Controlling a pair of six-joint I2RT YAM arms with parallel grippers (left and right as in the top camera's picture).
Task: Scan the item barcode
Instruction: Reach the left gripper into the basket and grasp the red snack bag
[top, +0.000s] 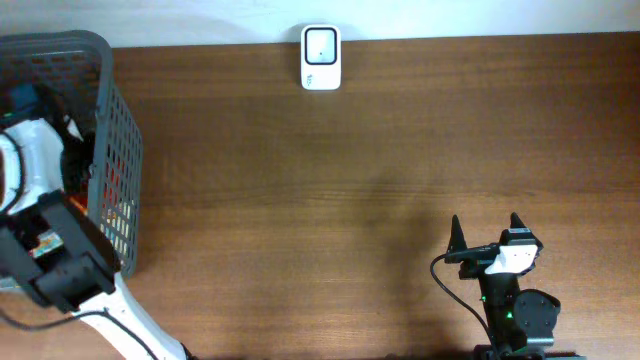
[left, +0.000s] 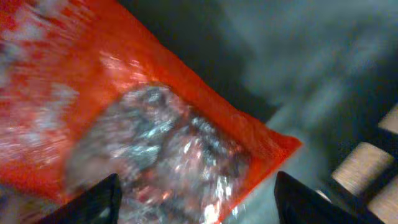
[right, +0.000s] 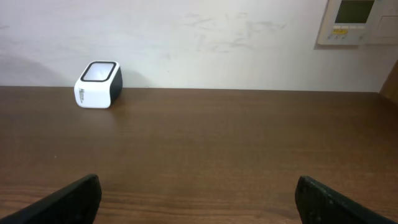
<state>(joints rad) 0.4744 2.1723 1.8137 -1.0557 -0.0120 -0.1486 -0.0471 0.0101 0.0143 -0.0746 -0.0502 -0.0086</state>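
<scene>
1. The orange packet (left: 155, 137) is lying inside the grey basket (top: 125, 150) at the table's far left edge. A silvery patch is showing on its face, and the close view is coming through smeared.
2. The left gripper (left: 196, 202) is reaching down into that basket, right over the packet. Its two fingertips are standing apart at the bottom corners of the wrist view, with the packet showing between them. No pinch on it is showing here.
3. From above, only a sliver of orange is peeking through the basket's mesh wall, beside the left arm (top: 45, 245).
4. The white scanner (top: 321, 58) is sitting at the back edge of the wooden table (top: 350, 180), well apart from the basket.
5. The right gripper (top: 487, 232) is hovering low at the front right, pincer spread wide and holding nothing, and it is facing the scanner across bare wood.
</scene>
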